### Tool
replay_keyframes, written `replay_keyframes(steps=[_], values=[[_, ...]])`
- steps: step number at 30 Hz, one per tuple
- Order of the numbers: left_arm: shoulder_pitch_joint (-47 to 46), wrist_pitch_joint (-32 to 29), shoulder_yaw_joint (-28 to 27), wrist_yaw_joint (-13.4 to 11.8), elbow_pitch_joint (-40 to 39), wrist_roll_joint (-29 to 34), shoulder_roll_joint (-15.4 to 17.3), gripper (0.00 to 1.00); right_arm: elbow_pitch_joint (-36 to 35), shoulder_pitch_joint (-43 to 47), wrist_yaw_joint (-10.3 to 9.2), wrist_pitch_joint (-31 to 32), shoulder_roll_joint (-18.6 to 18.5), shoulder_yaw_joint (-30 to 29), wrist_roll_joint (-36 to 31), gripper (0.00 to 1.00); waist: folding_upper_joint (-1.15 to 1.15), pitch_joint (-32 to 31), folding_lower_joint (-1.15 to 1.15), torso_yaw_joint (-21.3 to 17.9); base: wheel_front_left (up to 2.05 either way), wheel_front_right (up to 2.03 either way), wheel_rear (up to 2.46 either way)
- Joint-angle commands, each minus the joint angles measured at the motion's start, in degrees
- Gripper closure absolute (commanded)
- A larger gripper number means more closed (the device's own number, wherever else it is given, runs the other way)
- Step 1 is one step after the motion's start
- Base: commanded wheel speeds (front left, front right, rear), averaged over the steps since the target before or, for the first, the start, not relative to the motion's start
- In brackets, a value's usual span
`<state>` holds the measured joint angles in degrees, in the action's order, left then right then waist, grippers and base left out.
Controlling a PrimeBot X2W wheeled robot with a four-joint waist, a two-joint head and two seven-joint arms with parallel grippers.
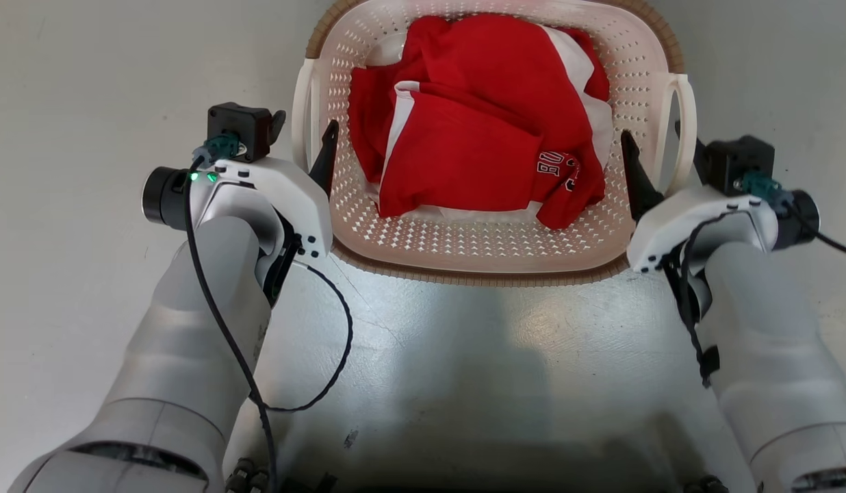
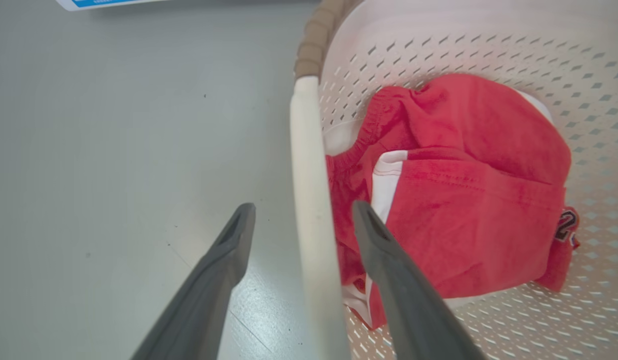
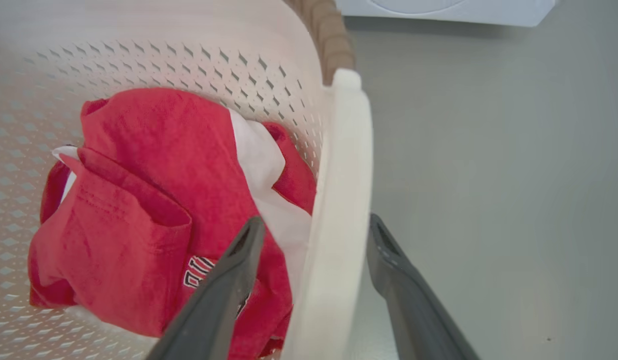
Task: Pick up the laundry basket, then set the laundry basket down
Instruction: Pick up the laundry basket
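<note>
The laundry basket stands on the grey floor in front of me, cream perforated walls under a brown woven rim, with red and white clothes inside. My left gripper is open and straddles the basket's left white handle, one finger outside and one inside the wall. In its own wrist view the left gripper has the handle running up between its fingers. My right gripper is open in the same way around the right handle. The right wrist view shows the right gripper with gaps on both sides of that handle.
Bare grey floor lies around the basket on all sides. A white appliance edge shows beyond the basket's right side. The edge of a white and blue object lies on the floor past the left side.
</note>
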<state>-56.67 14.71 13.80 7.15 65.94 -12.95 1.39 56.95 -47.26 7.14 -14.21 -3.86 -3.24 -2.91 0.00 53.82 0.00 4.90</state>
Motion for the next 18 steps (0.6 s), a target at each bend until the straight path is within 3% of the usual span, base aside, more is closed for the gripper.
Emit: replay_keyframes(steps=[1,18], values=[[-0.40,0.28,0.03,0.30,0.69,-0.53,1.50,0.00,0.33,-0.19,0.35,-0.79,0.98,1.76,0.51,0.00,0.00,0.13,0.00,0.03,0.00,0.00,0.00],[-3.77,0.29,4.76,0.33,5.76,-2.87,1.57,0.00,4.74,-3.28,0.35,-0.79,0.98,5.43,3.83,0.00,0.00,-0.65,0.00,-0.62,0.00,0.00,0.00]])
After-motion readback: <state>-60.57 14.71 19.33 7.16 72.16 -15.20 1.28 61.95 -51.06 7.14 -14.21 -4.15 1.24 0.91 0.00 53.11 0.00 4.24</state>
